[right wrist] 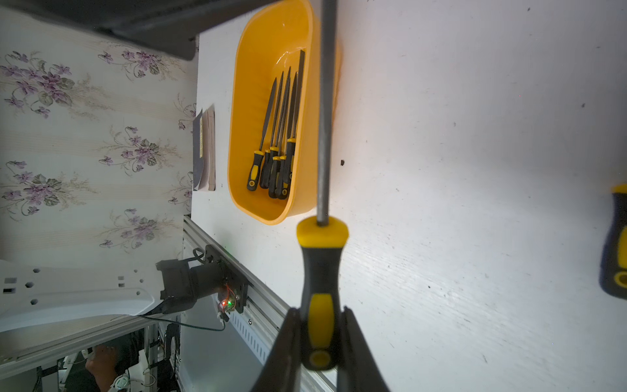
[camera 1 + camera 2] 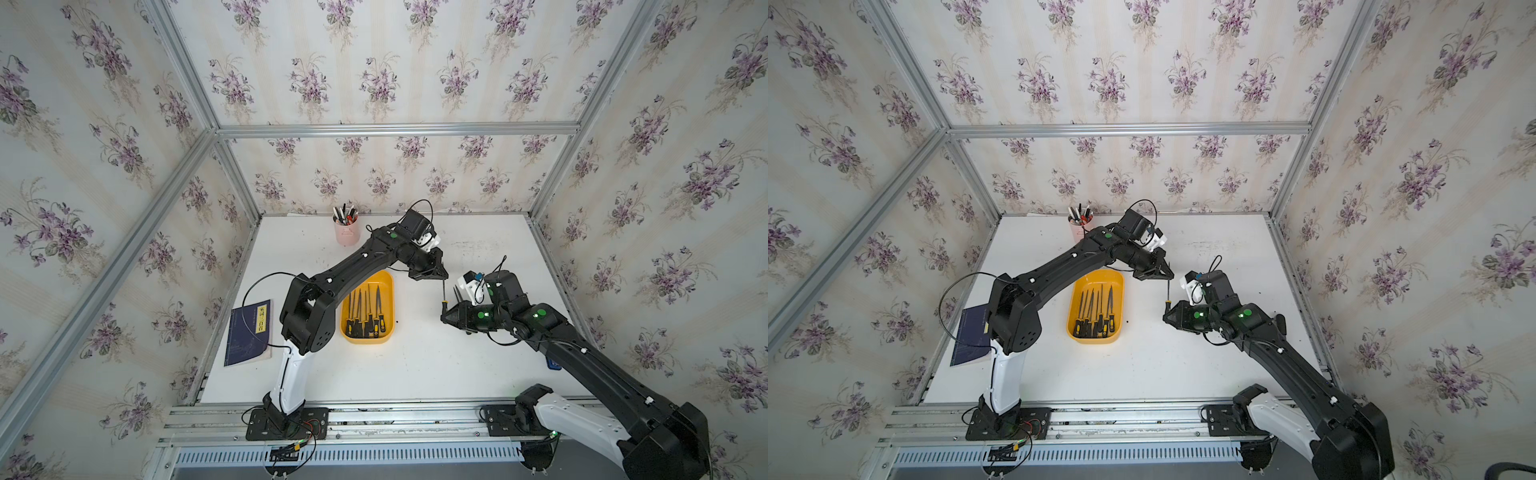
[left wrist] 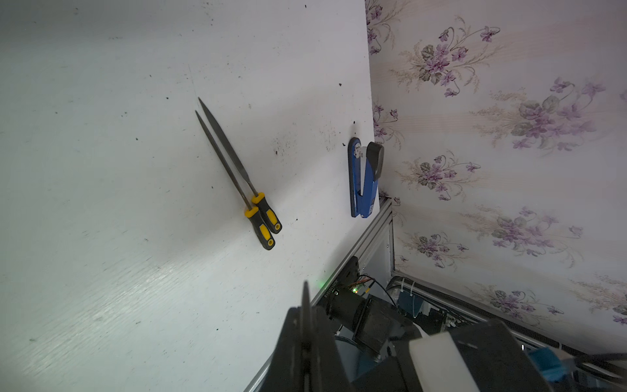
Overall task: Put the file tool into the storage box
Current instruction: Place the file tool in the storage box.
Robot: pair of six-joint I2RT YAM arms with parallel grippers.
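Right gripper [image 1: 319, 315] clamps black-yellow handle of slim grey steel file [image 1: 324, 112]; left gripper [image 2: 443, 277] pinches blade tip. File just beside shallow yellow-orange plastic storage box [image 2: 387, 286].

On the white table [image 2: 415, 374] are laid the storage box [image 2: 365, 340], a pen cup [image 2: 347, 235], a book [image 2: 249, 332], a stapler [image 3: 364, 180] and two files [image 3: 235, 159]

I work in a staged robot test cell; floral wallpaper [image 2: 374, 83] covers panels framed by bare aluminium profiles [image 2: 395, 129]; my arms bolt to slotted rails [image 2: 374, 415] at the edge of a white tabletop [image 2: 436, 365]; a pen cup [image 2: 347, 235], a book [image 2: 249, 332] and a stapler [image 3: 364, 180] lend it office dressing.
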